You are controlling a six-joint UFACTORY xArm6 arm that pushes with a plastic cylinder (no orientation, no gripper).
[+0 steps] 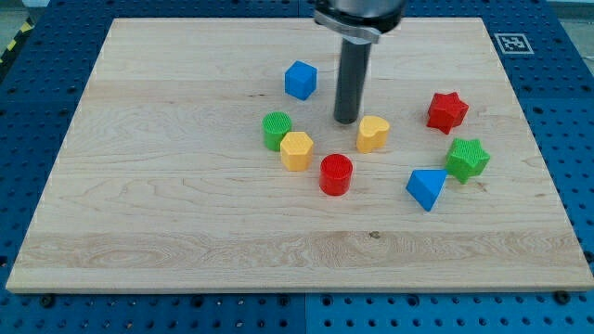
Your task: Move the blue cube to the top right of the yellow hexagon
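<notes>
The small blue plastic cube (300, 80) has smooth sides and a paler top face. It sits flat on the pale wooden bench (167, 213), turned slightly so one vertical edge faces the view's bottom; being a cube, it has no long axis to speak of. It lies up and to the view's left of my tip (346, 121), near but apart. There is no pincer here, only the straight dark rod, so nothing is spread or pinching.

The yellow plastic hexagon block (296, 150) lies below-left of my tip, touching the green ribbed cylinder (276, 130), as far as the angle lets me judge. A yellow heart-shaped block (373, 134) sits just right of my tip. A red plastic cylinder (336, 174) lies below it.
</notes>
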